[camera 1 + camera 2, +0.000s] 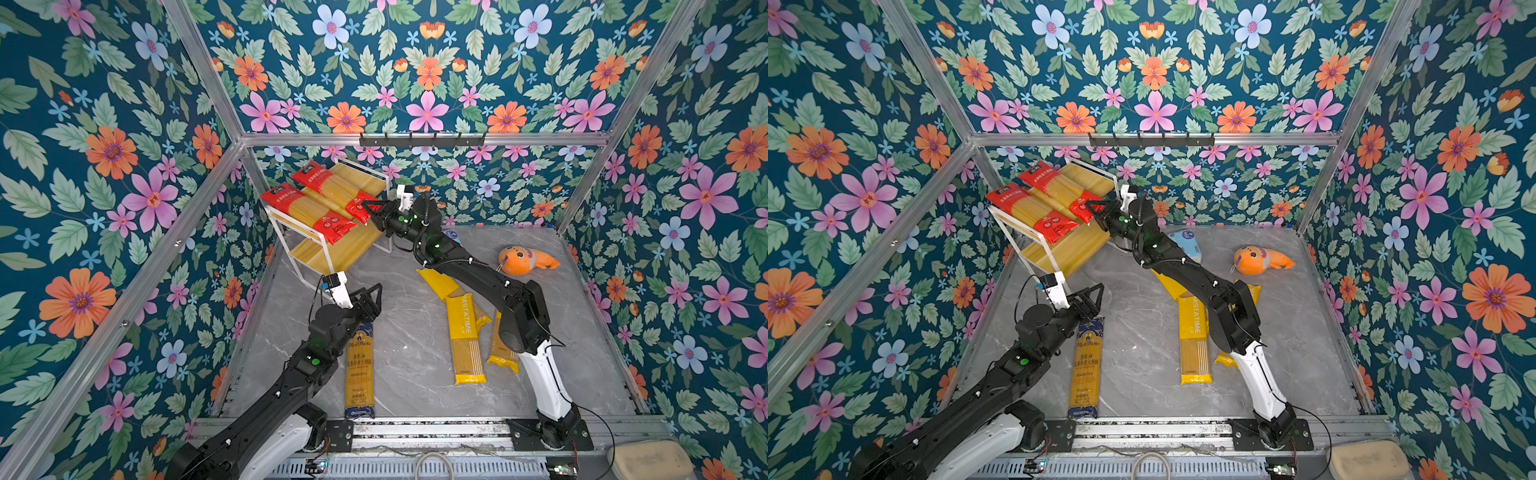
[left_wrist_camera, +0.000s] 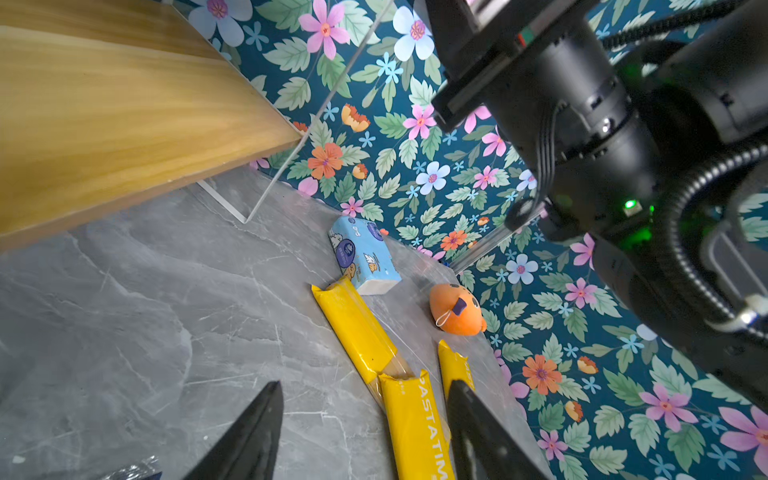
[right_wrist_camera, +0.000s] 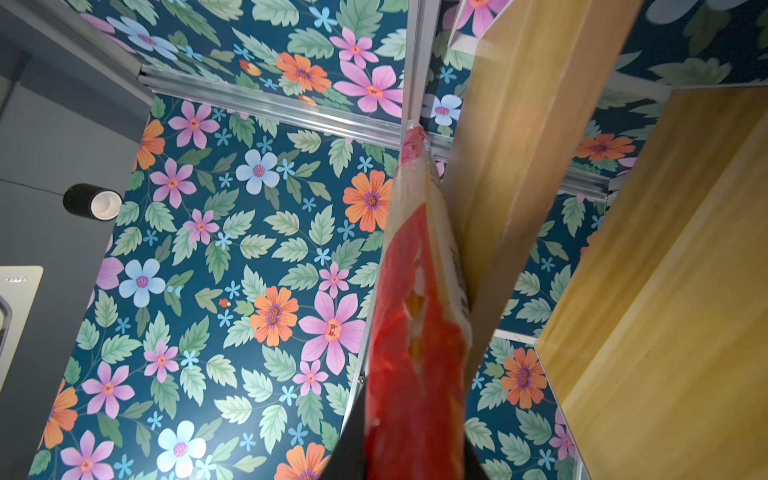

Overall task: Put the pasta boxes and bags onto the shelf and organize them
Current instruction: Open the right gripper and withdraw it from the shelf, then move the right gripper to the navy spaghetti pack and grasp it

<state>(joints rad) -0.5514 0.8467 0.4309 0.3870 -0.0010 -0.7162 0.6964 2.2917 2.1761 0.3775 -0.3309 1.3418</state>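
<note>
Blue-gold pack (image 1: 360, 370) lay lengthwise, far end beneath open, empty left gripper (image 1: 372, 293); right gripper (image 1: 368, 206) straddled red pack (image 1: 328, 185), grip unclear.

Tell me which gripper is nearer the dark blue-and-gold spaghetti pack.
Left. The left gripper hovers by the far end of the blue-and-gold spaghetti pack; the right gripper is away at the shelf, with a red spaghetti pack between its jaws.

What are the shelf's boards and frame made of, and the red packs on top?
Shelf boards: look like wood or wood-look laminate, pale yellow, visible grain, matte. Frame: thin white rod, probably painted metal. Red packs: glossy plastic film, crinkled, clear middle showing noodles.
</note>
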